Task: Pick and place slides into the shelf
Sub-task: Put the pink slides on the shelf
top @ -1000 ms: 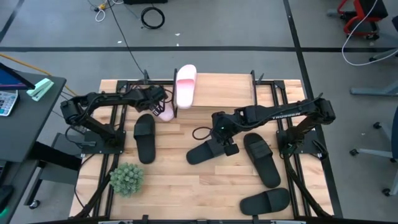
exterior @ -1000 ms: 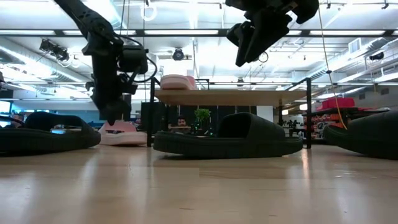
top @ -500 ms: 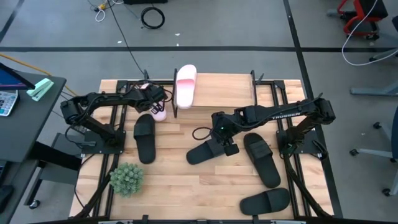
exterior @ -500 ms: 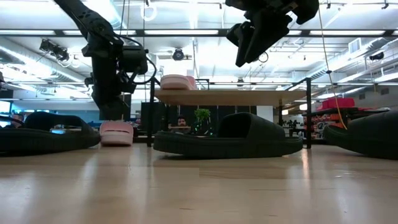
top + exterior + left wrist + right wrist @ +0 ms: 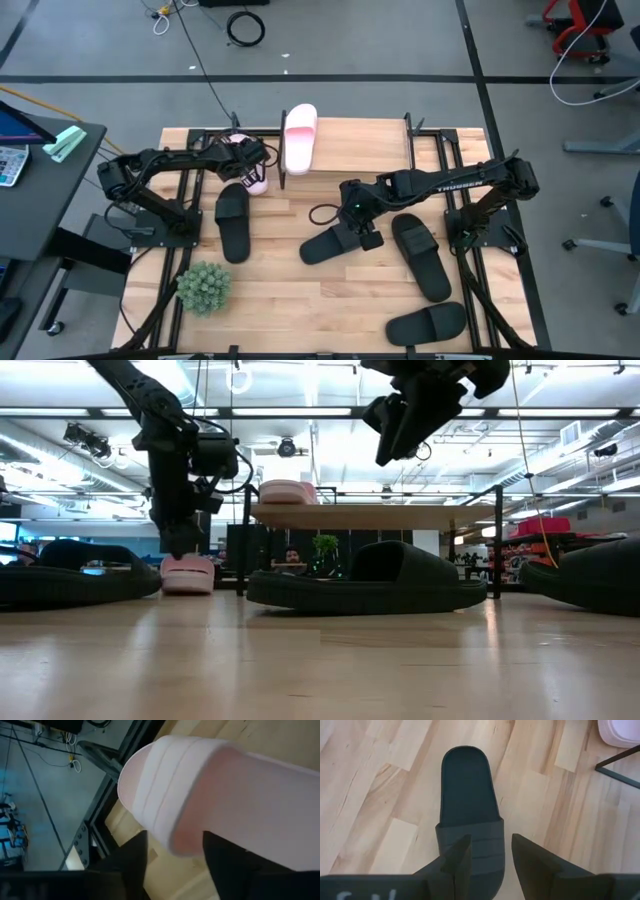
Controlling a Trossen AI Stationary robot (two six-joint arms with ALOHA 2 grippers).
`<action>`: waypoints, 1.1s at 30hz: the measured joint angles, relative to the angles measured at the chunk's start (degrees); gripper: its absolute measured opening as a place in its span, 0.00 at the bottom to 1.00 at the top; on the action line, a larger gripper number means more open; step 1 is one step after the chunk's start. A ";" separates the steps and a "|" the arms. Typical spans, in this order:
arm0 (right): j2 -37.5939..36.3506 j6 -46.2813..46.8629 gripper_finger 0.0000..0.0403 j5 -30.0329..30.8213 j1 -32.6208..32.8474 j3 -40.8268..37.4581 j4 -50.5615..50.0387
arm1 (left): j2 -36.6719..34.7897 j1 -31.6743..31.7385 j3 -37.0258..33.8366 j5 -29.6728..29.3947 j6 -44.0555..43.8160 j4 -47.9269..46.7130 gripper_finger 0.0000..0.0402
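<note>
Pale pink foam fills your left wrist view: a pink slide (image 5: pixel 210 795) sits between the left gripper's (image 5: pixel 172 857) two dark fingers, which are spread either side of its strap end. That view alone shows the straddle. Whether the fingers press the foam, you cannot tell.

From above, the left gripper (image 5: pixel 243 160) is just off the shelf's (image 5: pixel 350 145) left end, with the pink slide (image 5: pixel 256 183) partly hidden beneath it. The table-height camera shows what the overhead cannot: this slide (image 5: pixel 188 573) rests on the tabletop, beside the shelf's left leg, the arm standing upright over it.

On the shelf's plank top lies only the second pink slide (image 5: pixel 299 137), at the left end. Its lower tier is not clearly visible.

The right gripper (image 5: pixel 357 228) is in front of the shelf, above a black slide (image 5: pixel 330 243). Its wrist view shows the fingers parted, holding nothing, with the black slide (image 5: pixel 469 825) flat on the wood below. The low view confirms the gripper (image 5: pixel 400 425) is well above the slide (image 5: pixel 366 582).

Three other black slides lie on the table: one (image 5: pixel 232 221) in front of the shelf's left end, one (image 5: pixel 421 256) towards its right, one (image 5: pixel 427 322) farthest out.
</note>
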 joint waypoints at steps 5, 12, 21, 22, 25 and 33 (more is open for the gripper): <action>0.02 -0.32 0.36 0.00 0.00 0.00 0.50 | 0.00 3.21 0.04 0.92 0.25 1.98 0.57; 0.02 -1.60 0.36 0.02 0.01 0.02 0.51 | 0.00 5.26 0.04 1.85 -0.02 2.00 0.46; 0.02 -1.95 0.36 0.00 0.00 0.02 0.51 | -0.03 5.33 -4.47 4.36 0.02 7.53 0.36; 0.02 -1.95 0.36 0.00 0.02 0.02 0.51 | -0.08 5.31 -4.97 3.62 0.02 8.10 0.36; 0.02 -1.98 0.36 0.01 0.02 0.02 0.51 | -0.02 5.30 -5.72 0.35 -0.74 7.58 0.36; 0.02 -2.95 0.36 0.02 0.00 0.02 1.86 | -0.03 5.08 -5.66 -1.19 -0.42 9.31 0.05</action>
